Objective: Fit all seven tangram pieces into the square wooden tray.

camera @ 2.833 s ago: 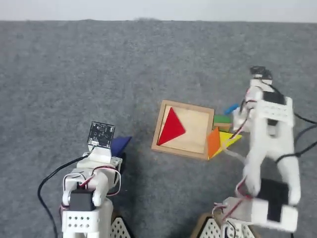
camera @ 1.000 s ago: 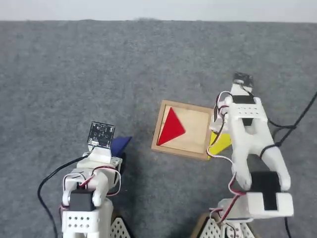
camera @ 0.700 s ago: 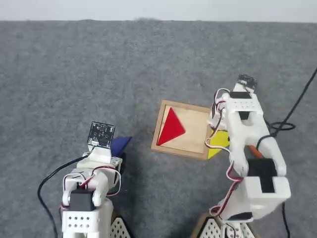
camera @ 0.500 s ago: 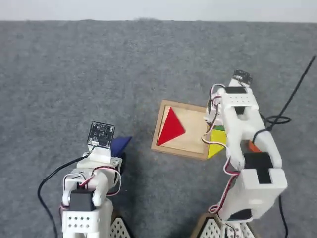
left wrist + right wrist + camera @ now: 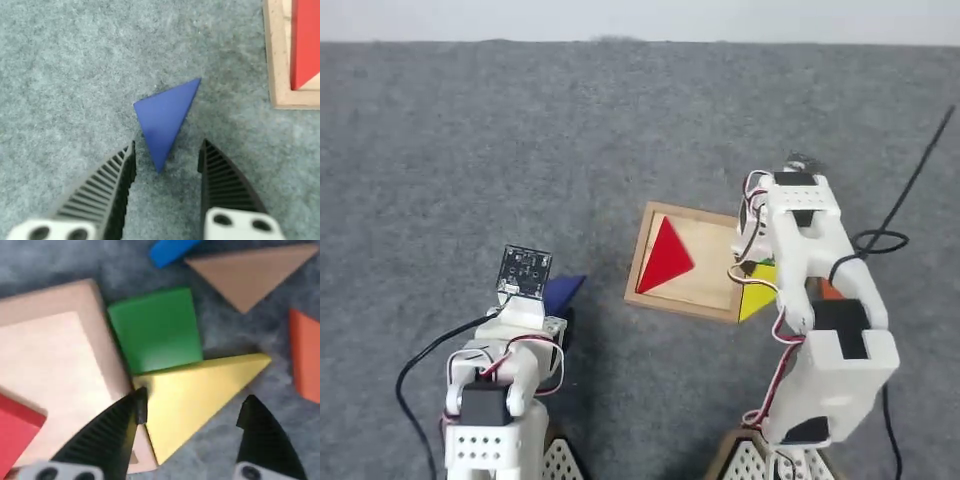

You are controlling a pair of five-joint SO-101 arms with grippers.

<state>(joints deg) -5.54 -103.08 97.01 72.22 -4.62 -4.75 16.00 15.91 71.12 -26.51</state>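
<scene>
The right arm point(image 5: 802, 238) has swung in over the pieces beside the square wooden tray point(image 5: 712, 262); the orange piece point(image 5: 306, 356) now lies apart from the yellow triangle point(image 5: 200, 395). The right claw point(image 5: 195, 406), spread, straddles that triangle, which touches the tray's rim. The left claw point(image 5: 168, 147), spread, flanks the tip of the blue triangle point(image 5: 166, 119) on open grey tabletop point(image 5: 470, 130). A red triangle point(image 5: 665, 255) lies in the tray.

Grey surface point(image 5: 470, 130): rough, fuzzy cloth; tray point(image 5: 636, 258): pale matt wood; blue triangle point(image 5: 165, 120): smooth, matt.
</scene>
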